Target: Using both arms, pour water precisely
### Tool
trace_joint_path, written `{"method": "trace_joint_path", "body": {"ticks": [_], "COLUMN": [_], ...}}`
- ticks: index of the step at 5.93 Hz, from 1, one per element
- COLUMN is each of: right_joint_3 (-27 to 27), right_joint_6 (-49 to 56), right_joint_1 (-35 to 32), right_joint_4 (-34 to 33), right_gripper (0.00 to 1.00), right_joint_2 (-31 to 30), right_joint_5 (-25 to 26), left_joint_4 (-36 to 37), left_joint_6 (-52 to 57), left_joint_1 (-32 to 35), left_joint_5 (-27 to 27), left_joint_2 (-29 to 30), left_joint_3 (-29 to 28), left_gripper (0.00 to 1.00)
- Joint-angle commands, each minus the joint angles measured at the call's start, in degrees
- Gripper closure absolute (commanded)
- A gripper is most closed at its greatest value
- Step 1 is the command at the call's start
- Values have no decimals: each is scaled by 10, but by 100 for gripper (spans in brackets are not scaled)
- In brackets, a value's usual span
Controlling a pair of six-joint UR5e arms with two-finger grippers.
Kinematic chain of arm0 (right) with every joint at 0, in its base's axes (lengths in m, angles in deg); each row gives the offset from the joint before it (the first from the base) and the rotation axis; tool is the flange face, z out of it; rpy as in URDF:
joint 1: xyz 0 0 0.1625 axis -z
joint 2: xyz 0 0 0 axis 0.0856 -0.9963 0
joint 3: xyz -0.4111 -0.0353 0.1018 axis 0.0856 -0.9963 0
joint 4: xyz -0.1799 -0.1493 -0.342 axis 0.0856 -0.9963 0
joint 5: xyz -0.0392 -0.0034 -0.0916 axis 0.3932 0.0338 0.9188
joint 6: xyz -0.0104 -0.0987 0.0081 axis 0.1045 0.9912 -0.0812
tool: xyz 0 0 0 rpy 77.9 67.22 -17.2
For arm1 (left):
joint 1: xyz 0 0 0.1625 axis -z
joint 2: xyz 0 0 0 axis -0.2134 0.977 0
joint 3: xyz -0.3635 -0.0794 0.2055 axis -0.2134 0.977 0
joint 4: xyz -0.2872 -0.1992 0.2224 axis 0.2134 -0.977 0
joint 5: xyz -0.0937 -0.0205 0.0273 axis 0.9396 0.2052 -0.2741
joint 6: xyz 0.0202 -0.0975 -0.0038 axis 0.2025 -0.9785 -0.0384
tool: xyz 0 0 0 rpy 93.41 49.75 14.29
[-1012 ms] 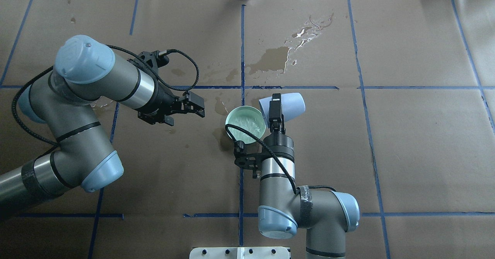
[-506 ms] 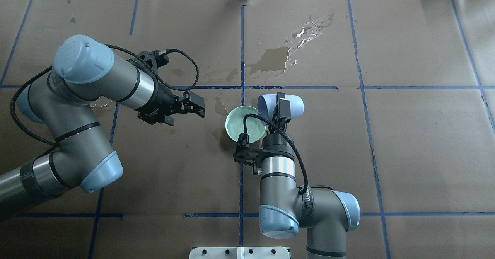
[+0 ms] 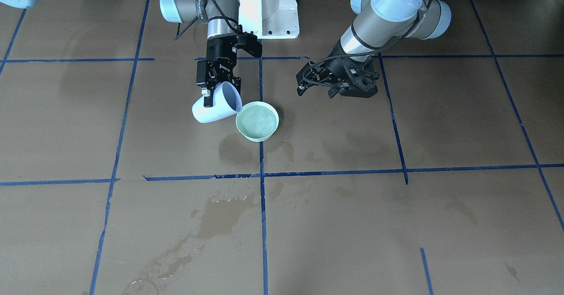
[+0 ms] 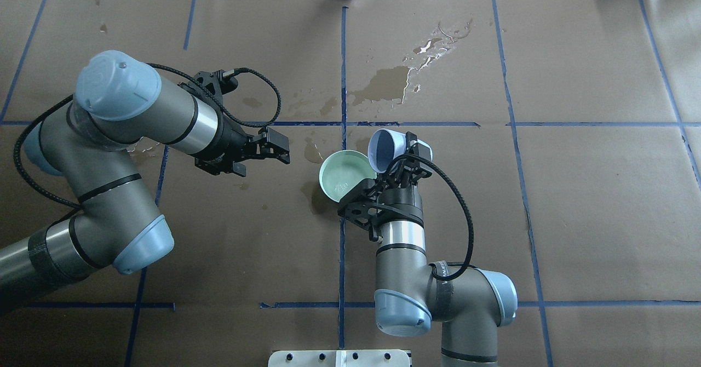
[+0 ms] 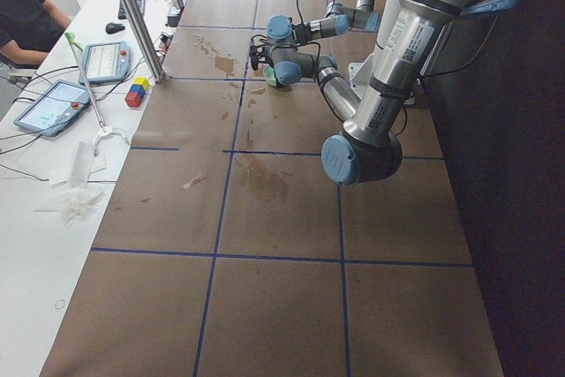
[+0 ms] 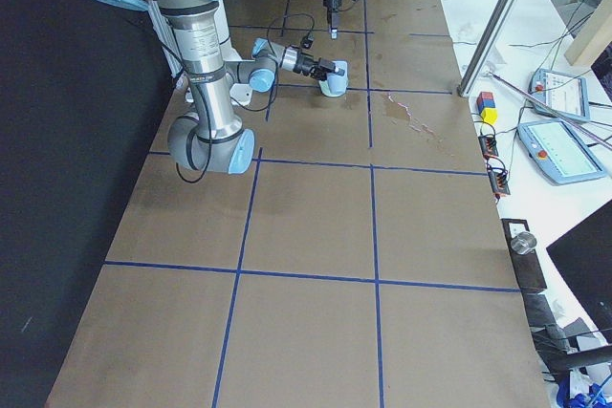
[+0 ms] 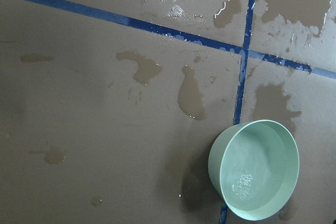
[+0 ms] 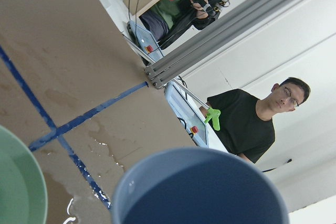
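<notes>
1 blue cup (image 4: 383,147) tilts in the right hand (image 4: 405,153); left hand (image 4: 276,149) hovers open.

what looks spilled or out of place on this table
Spills mark the brown paper: a glinting puddle with a dark wet stain at the far side, and smaller wet patches beside the green bowl. The blue cup is tilted, but that fits the pour.

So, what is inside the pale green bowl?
Clear water lies in the pale green bowl, glinting near the bottom. In the overhead view, the tilted blue cup covers part of the bowl's rim.
</notes>
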Motion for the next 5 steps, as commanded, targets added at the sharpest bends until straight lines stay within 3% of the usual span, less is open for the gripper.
{"method": "trace_joint_path", "body": {"ticks": [1,2,4,5], "right_joint_3": [41,65,134,156], "right_joint_6": [-128,-168,-318,-365], "right_joint_1": [-1,-2,-3,-5], "right_joint_4": [1,1,2,2], "right_gripper": [98,98,99,99], "right_joint_2": [-51,-83,-152,-182], "right_joint_5": [-1,-1,-63,-63], "left_joint_4": [1,0,0,0], "left_joint_6": [0,0,0,0], "left_joint_1": [0,-1,-1,-1], "left_joint_5": [-2,-2,-2,-2], "left_joint_2": [0,0,0,0], "left_joint_3": [-1,-1,-2,-2], "left_gripper": [0,0,0,0]}}
